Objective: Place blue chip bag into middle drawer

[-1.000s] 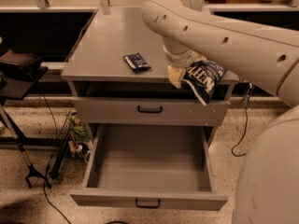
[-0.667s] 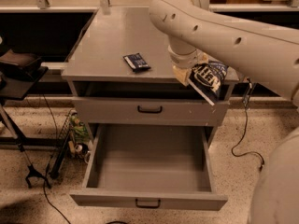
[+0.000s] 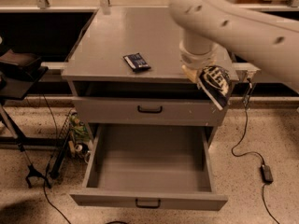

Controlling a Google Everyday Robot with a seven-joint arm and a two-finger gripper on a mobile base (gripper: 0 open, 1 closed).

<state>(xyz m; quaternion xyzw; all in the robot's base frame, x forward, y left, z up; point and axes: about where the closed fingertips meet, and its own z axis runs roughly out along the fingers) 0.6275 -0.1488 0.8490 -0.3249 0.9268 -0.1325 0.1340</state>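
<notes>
The blue chip bag (image 3: 215, 84), navy with white lettering, hangs in my gripper (image 3: 198, 73) at the front right corner of the cabinet top, above the shallow drawer front. The gripper is shut on the bag's upper edge, below the big white arm (image 3: 233, 22). The middle drawer (image 3: 149, 164), a deep grey box with a small black handle (image 3: 147, 203), is pulled open below and to the left of the bag. Its inside holds nothing.
A small flat dark-blue packet (image 3: 136, 61) lies on the grey cabinet top (image 3: 121, 36). A shallower shut drawer front with black handle (image 3: 149, 109) is above the open drawer. A black stand (image 3: 18, 73) is at left; a cable and adapter (image 3: 266, 171) lie on the floor at right.
The gripper with the chip bag has shifted a little to the right along the cabinet's front edge. The drawer and the packet have not moved.
</notes>
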